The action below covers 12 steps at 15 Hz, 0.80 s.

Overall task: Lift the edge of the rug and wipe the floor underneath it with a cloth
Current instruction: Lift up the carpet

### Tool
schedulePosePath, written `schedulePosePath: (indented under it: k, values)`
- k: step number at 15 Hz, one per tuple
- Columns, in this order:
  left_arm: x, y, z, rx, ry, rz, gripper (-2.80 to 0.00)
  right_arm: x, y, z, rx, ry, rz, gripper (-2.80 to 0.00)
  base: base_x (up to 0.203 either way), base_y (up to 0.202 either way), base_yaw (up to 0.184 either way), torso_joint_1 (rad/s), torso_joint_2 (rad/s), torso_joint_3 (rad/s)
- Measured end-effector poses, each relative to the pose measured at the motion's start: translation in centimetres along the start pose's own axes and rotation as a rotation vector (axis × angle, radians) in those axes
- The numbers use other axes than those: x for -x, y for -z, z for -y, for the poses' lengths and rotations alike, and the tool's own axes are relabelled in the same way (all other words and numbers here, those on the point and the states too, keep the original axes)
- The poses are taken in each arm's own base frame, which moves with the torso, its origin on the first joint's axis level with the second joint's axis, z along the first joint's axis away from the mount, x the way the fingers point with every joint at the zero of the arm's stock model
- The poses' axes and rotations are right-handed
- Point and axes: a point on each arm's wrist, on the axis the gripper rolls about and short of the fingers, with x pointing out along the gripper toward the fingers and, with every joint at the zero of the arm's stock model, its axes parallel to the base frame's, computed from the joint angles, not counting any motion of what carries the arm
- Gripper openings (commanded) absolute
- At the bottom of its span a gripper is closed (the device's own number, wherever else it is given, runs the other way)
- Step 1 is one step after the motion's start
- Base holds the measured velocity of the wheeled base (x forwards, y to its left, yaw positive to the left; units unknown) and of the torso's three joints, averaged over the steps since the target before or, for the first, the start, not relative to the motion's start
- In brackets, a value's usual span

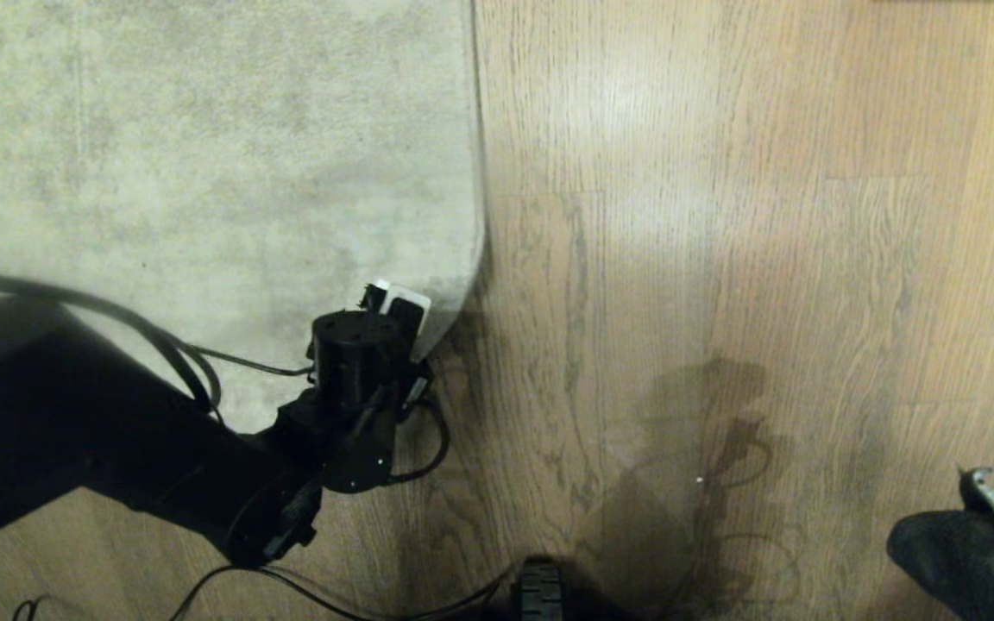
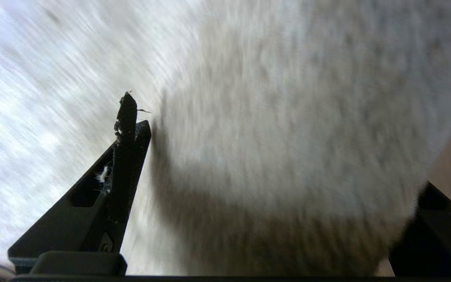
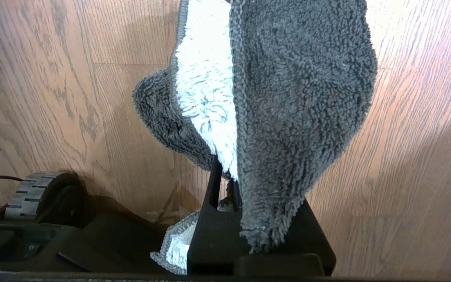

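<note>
Rug (image 1: 204, 155) flat on floor (image 1: 721, 259), left gripper (image 2: 272, 168) over its near corner, jaws spread wide, empty. Right gripper (image 3: 229, 188) aside, jaws clamped on cloth (image 3: 288, 98).

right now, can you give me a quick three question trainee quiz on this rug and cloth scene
1. True or false: the left end effector is shut on the rug.
2. What does the right end effector hold? A) slipper B) cloth C) nothing
3. Fill in: the rug corner nearest the left end effector lies on the wood ____.

Key: 1 false, it is open over the rug; 2 B; 3 floor.
</note>
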Motion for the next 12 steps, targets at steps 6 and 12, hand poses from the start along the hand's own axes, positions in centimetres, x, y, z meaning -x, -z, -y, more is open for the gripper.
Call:
schedulePosePath:
  k: [6,12]
  values:
    - [-1.3,-3.0,-0.6,0.094,-0.046,0.083,0.00,0.0,0.0,0.0,0.000,0.000,0.000,-2.80,0.000,0.000,0.000,0.000,0.00,0.000]
    - [-2.2,-5.8,-0.8,0.174,-0.072,0.156,0.00,0.0,0.0,0.0,0.000,0.000,0.000,-2.80,0.000,0.000,0.000,0.000,0.00,0.000]
